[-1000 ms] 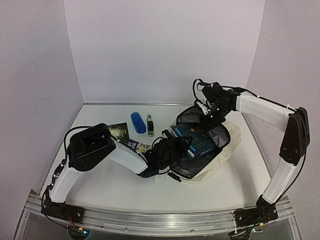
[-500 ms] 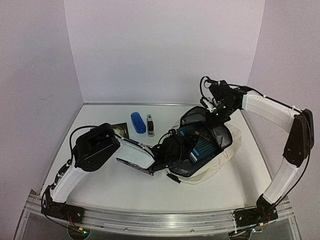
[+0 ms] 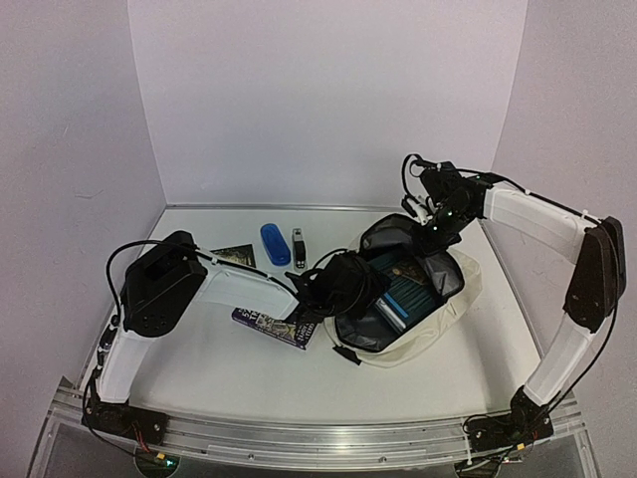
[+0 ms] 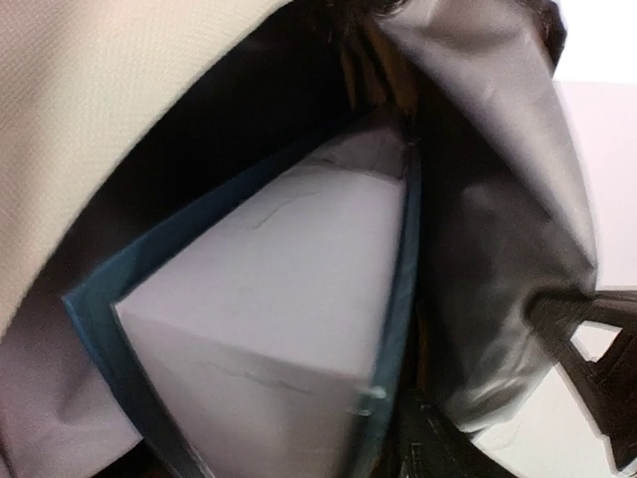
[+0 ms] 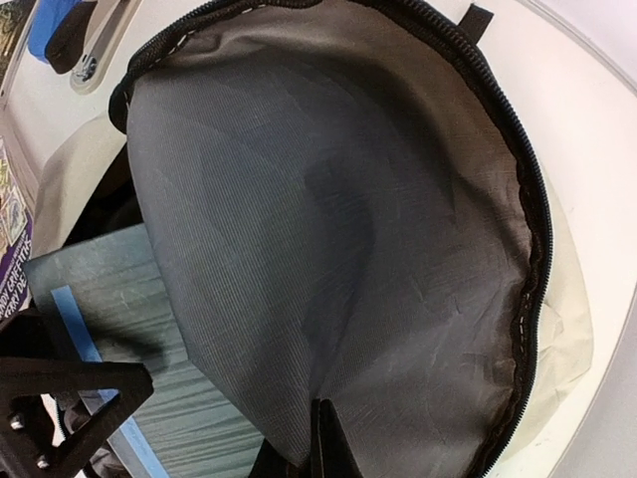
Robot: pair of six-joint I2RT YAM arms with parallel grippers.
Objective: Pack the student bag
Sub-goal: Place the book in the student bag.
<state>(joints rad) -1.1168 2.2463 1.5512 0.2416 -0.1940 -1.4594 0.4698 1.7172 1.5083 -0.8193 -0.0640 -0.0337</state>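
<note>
Pale lilac walls close in a white table (image 3: 199,368). On its right half, between the middle and the right edge, lies the student bag (image 3: 443,314). Its cream body is flat on the table and its mouth gapes towards the left edge.

The right pincer (image 3: 435,217) is closed tight on the far rim of the bag's flap and holds the grey lining up like a hood. The left pincer (image 3: 348,289) sits at the mouth of the bag, just beside a teal book (image 3: 403,294) that lies inside. Its wrist view is filled by that book and the lining, but it stands a little over half open and grips nothing.

This looks like the end of loading the teal book. The next move would be to draw the left arm clear of the opening without snagging the zip, then go for another item while the right keeps the flap up. A purple book (image 3: 271,324) lies just left of the bag. A blue case (image 3: 275,244), a small dark and silver thing (image 3: 299,249) and a dark booklet (image 3: 236,257) wait nearer the far edge.

Since a second ago the flap has shifted a little to the right. The left forearm has also risen and uncovered the purple book.
</note>
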